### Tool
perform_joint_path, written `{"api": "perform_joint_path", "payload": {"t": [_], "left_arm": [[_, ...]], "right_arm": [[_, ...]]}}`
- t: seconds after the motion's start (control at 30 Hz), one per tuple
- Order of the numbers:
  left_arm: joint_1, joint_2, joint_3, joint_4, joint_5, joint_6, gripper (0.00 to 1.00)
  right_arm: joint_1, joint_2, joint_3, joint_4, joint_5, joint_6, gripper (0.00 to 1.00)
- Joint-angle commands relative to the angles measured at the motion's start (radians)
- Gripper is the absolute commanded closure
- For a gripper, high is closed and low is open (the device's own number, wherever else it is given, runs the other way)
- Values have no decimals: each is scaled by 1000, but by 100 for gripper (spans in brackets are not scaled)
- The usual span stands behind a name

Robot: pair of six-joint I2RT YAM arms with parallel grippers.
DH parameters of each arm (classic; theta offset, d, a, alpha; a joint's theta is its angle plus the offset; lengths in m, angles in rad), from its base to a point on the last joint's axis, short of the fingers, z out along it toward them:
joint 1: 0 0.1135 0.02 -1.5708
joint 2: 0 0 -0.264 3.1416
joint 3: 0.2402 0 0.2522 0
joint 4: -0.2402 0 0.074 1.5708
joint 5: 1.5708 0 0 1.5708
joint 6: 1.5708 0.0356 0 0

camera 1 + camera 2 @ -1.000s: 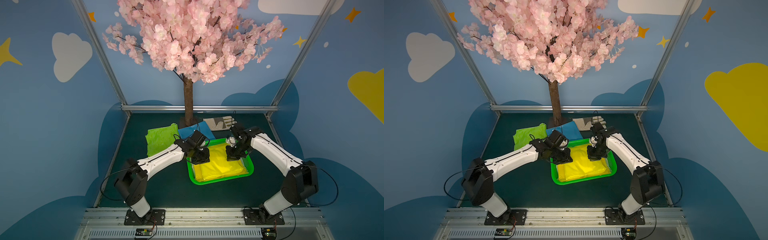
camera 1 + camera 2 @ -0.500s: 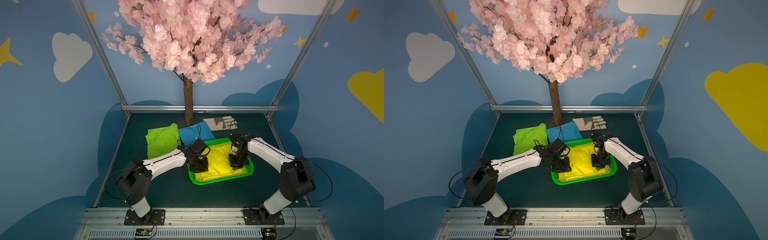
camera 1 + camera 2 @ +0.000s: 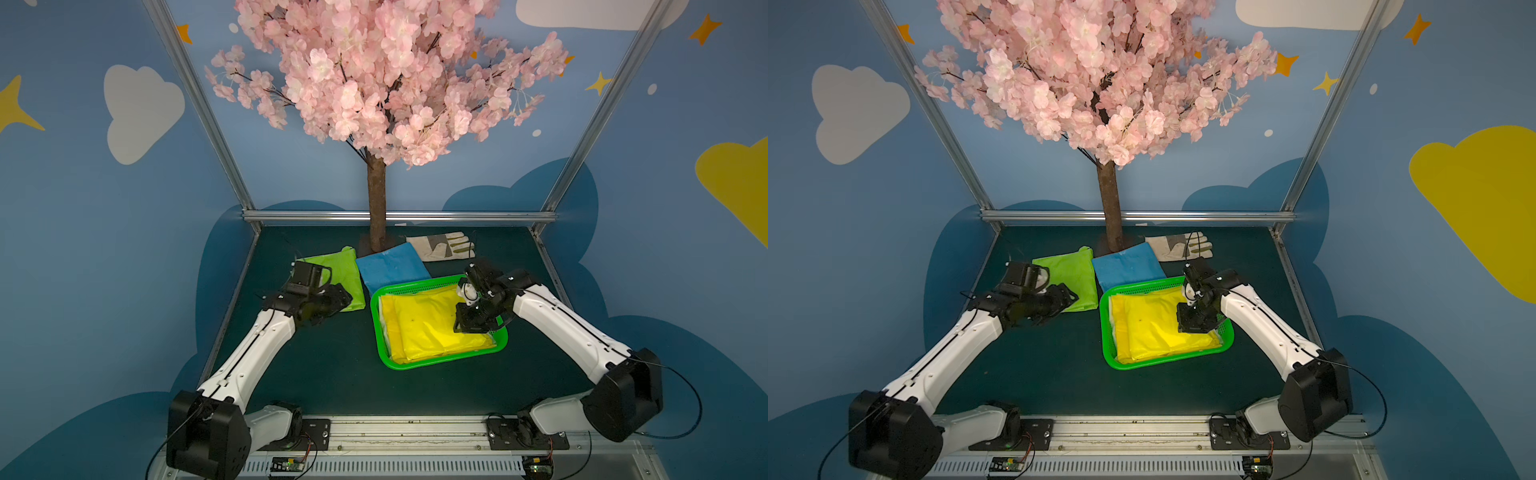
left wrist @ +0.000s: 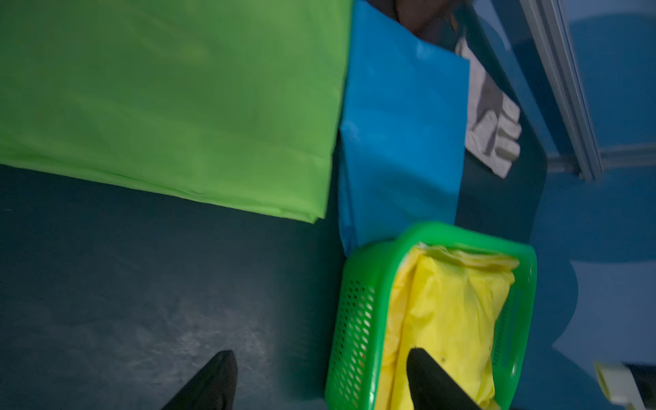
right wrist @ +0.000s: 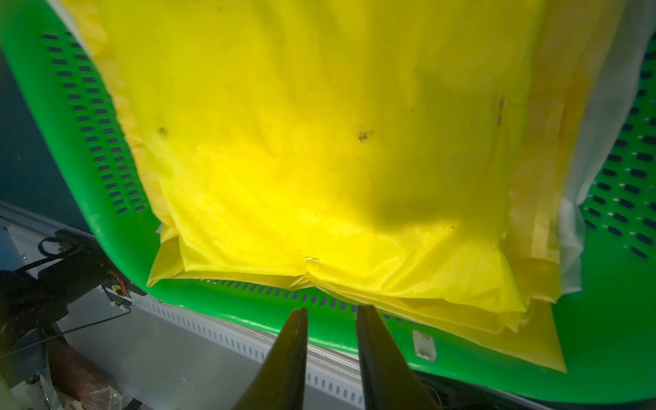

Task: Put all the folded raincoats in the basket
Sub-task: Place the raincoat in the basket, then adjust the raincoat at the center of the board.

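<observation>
The folded yellow plastic raincoat point(image 3: 432, 328) has been released inside the bright green perforated plastic basket point(image 3: 440, 359). The left gripper point(image 4: 319, 355) is withdrawn leftward, jaws wide. The right gripper point(image 5: 332, 333), jaws slightly parted, is held above it. The task is judged done.

2 arms are recorded, both reaching inward from their bases. The left arm point(image 3: 266, 345) is extended forward with the wrist held roughly level. The left gripper point(image 3: 345, 297) is found with jaws spread wide and nothing between them. The right arm point(image 3: 561, 324) is angled inward with the wrist pitched downward. The right gripper point(image 5: 332, 311) is seen with jaws parted narrowly and nothing clasped.
</observation>
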Motion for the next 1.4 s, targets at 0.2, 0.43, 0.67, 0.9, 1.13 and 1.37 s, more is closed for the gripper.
{"api": "perform_joint_path", "payload": {"t": [0.2, 0.43, 0.67, 0.9, 1.13, 1.37], "left_arm": [[384, 274, 54, -23, 166, 84, 28], [448, 399, 25, 140, 164, 29, 30], [445, 506, 4, 242, 223, 10, 33], [442, 610, 12, 320, 284, -4, 51], [439, 631, -4, 390, 341, -23, 83], [469, 399, 17, 205, 219, -2, 98]], "right_arm": [[86, -42, 24, 29, -32, 27, 64], [118, -17, 11, 41, -34, 24, 64], [127, -9, -1, 46, -33, 14, 64], [129, 2, -1, 41, -33, 10, 64], [130, 16, 4, 40, -31, 18, 64], [132, 31, 0, 36, -18, 17, 64]]}}
